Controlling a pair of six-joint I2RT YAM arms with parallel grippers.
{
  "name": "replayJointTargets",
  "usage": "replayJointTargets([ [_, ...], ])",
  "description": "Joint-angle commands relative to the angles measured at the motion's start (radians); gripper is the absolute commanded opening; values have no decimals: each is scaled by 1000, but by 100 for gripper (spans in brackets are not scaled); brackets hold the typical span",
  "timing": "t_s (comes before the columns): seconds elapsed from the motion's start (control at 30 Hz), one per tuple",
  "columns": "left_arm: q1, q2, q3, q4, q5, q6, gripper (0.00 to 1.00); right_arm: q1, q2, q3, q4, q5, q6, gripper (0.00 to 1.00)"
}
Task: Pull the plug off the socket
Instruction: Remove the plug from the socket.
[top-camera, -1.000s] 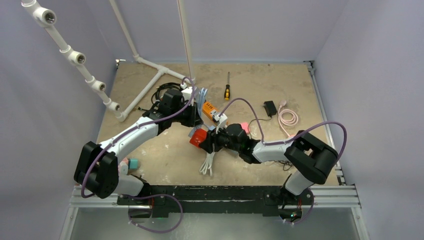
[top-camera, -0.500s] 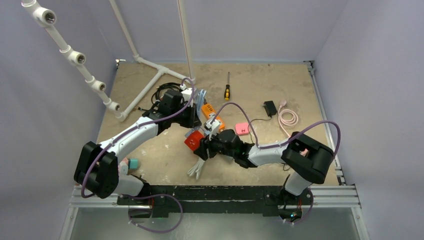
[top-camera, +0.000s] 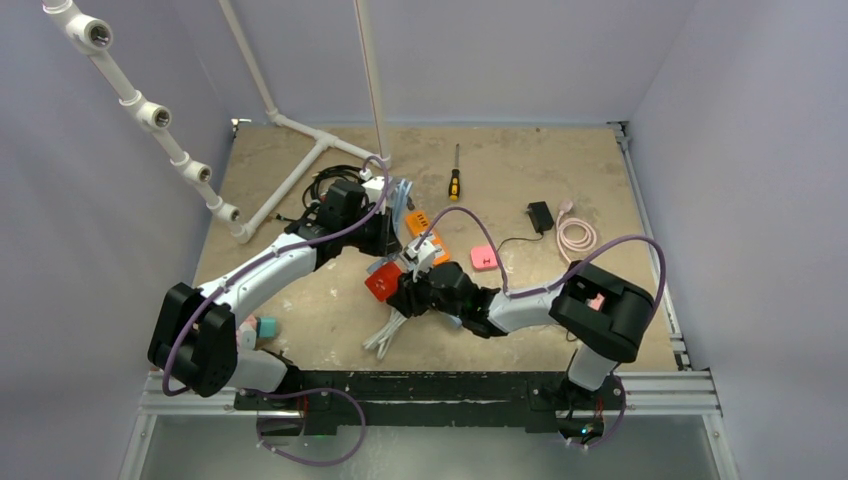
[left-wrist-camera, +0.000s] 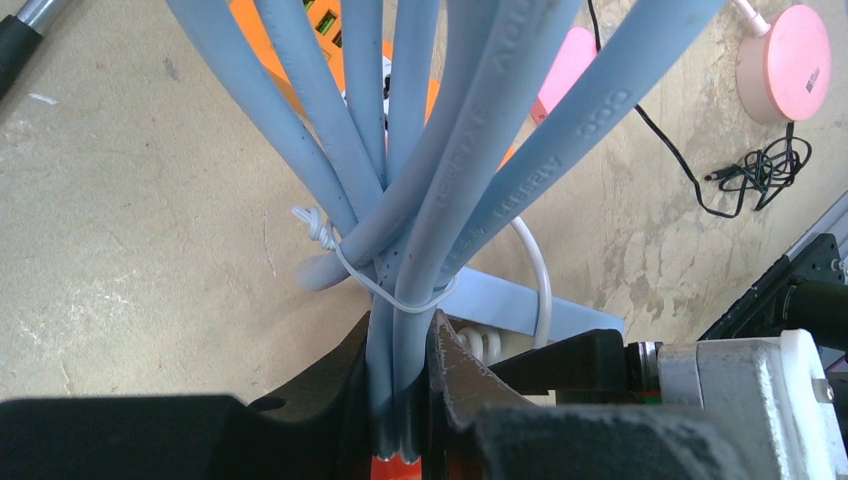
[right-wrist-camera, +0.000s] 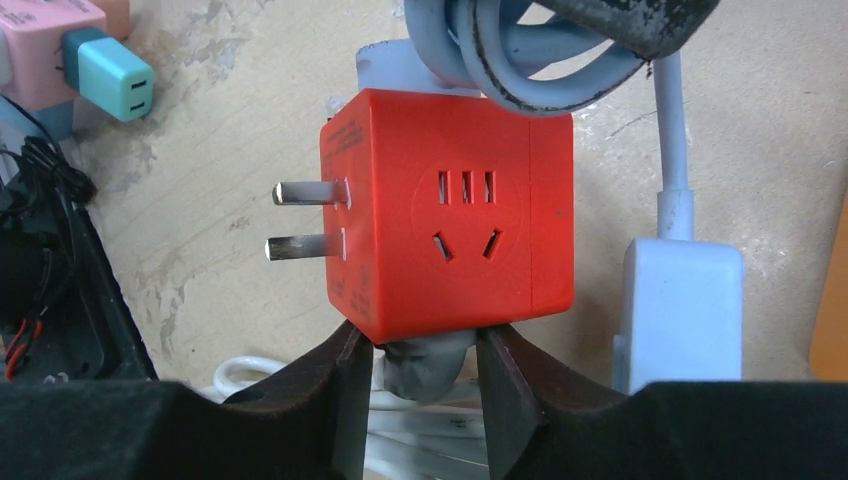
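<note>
The left jaws are pressed tight on a tied bundle of blue cables (left-wrist-camera: 430, 190). The red socket (right-wrist-camera: 450, 230) sits near the middle of the tabletop (right-wrist-camera: 200, 150), two prongs sticking out of its side. A grey plug (right-wrist-camera: 425, 365) is in its near face, between the right jaws. Whether they pinch it, I cannot tell.

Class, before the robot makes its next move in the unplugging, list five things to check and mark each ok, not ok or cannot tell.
1. Anchor: left gripper shut on blue cable bundle: ok.
2. Placement: right gripper has a finger on either side of the grey plug: ok.
3. Firm pad contact on that plug: cannot tell.
4. Plug out of the red cube socket: not ok, it looks seated.
5. Cube's own prongs bare, touching nothing: ok.
</note>
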Motion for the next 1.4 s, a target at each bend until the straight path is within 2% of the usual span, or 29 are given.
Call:
replayJointTargets([
  [0.0,1,-28,43,127,25,4,0,18,-4,-33,-31,30,92,0],
  [0.1,1,-28,44,127,26,0,0,19,-60,-71,20,47,137,0],
  [0.13,1,-29,44,127,25,-3,8,20,-84,-85,36,60,145,0],
  [0.17,1,-30,45,125,22,-5,21,21,-117,-96,50,79,150,0],
  [0.23,1,-35,48,116,10,-9,59,24,-161,-112,57,127,147,0],
  [0.27,1,-39,49,112,-3,-11,72,25,-179,-114,53,159,142,0],
  [0.33,1,-53,49,105,-27,-14,86,29,-206,-120,51,226,131,0],
  [0.4,1,-74,48,103,-48,-18,92,33,-219,-123,51,292,119,0],
  [0.57,1,-104,29,94,-97,-45,94,48,-210,-113,46,429,115,0],
  [0.73,1,-76,-26,123,-41,-114,94,71,-172,-79,51,534,119,0],
  [1.07,1,83,-39,159,93,-233,94,123,-87,11,18,660,127,0],
  [1.27,1,128,-51,185,107,-282,95,133,-81,20,19,698,123,0],
  [1.37,1,112,-50,169,68,-278,96,138,-75,27,0,727,128,0],
])
